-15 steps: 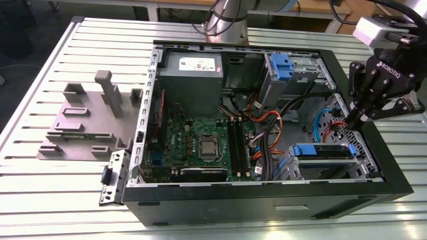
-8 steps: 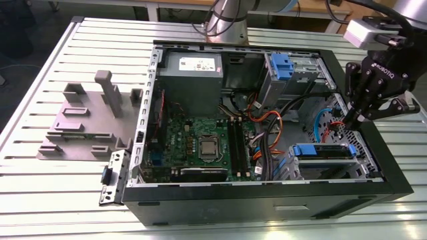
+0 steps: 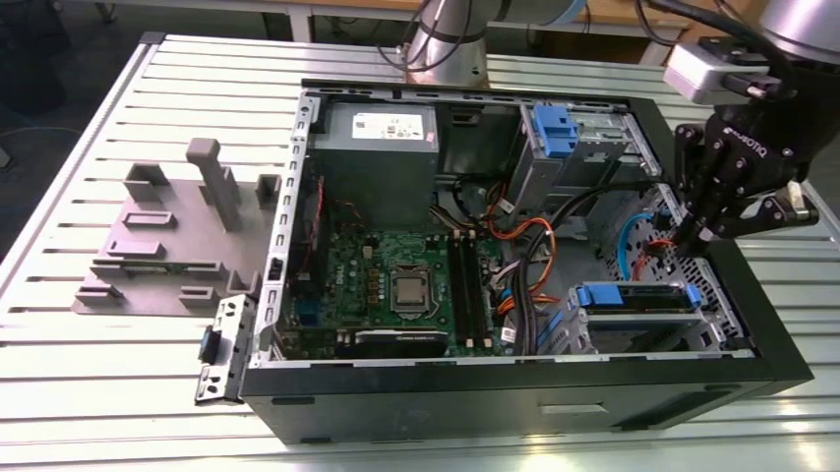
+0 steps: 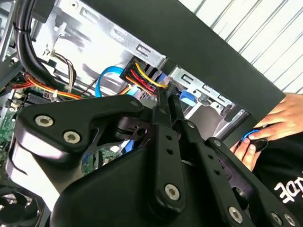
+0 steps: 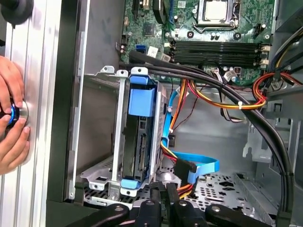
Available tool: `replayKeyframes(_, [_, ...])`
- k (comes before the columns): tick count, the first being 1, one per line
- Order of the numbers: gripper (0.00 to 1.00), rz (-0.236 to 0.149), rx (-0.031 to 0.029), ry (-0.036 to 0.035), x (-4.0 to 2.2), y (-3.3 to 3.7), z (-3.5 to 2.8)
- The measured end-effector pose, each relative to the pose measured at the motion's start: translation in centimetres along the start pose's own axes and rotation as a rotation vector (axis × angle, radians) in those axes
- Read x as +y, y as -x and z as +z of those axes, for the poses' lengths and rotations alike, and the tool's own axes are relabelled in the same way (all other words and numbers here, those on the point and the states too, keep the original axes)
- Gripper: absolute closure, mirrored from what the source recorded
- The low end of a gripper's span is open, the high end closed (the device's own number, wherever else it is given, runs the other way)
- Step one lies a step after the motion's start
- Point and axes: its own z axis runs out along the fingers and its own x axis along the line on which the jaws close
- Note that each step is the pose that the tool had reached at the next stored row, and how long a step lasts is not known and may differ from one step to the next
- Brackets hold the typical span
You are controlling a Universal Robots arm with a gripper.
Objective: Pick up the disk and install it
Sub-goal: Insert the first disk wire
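Your gripper (image 3: 693, 234) hangs inside the open computer case (image 3: 525, 388) at the exterior view's right, its fingers (image 4: 163, 111) pressed together with nothing between them. Just beside it, the disk (image 5: 137, 137) sits in its blue carrier inside the metal drive cage (image 5: 97, 172), with blue and orange cables (image 5: 189, 165) alongside. Farther off, the grey holder (image 3: 164, 241) rests on the bench (image 3: 79, 374). A person's hands (image 5: 12, 118) touch the bench edge

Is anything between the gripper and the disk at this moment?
Nothing visible does: the disk already sits in its metal cage. A blue cable and orange wires lie beside the cage, close to the gripper.
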Motion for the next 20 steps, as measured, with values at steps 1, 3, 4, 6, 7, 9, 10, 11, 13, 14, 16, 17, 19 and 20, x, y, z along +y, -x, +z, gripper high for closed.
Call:
replayKeyframes(1, [0.83,0.0,0.0,-0.0014,0.17,0.0,0.0])
replayKeyframes(3, [0.83,0.001,0.0005,-0.0053,0.54,-0.06,0.01])
replayKeyframes(4, [0.83,0.001,0.0006,-0.0076,0.68,-0.13,0.03])
replayKeyframes(6, [0.83,0.002,0.0003,-0.0131,0.83,-0.28,0.06])
replayKeyframes(7, [0.83,0.003,-0.0014,-0.016,0.9,-0.35,0.07])
replayKeyframes(9, [0.83,0.004,-0.0082,-0.0209,1.01,-0.52,0.12])
replayKeyframes(10, [0.83,0.005,-0.0134,-0.0233,1.06,-0.63,0.15])
replayKeyframes(11, [0.83,0.005,-0.0202,-0.0257,1.11,-0.74,0.19])
replayKeyframes(13, [0.83,0.006,-0.0338,-0.0298,1.22,-0.95,0.25])
replayKeyframes(14, [0.83,0.007,-0.0398,-0.0315,1.27,-1.05,0.29])
replayKeyframes(16, [0.83,0.007,-0.0486,-0.0361,1.4,-1.21,0.37])
replayKeyframes(17, [0.83,0.008,-0.0511,-0.0396,1.48,-1.24,0.38])
replayKeyframes(19, [0.83,0.009,-0.0532,-0.0496,1.68,-1.27,0.41])
replayKeyframes(20, [0.83,0.01,-0.0534,-0.0554,1.8,-1.27,0.41])
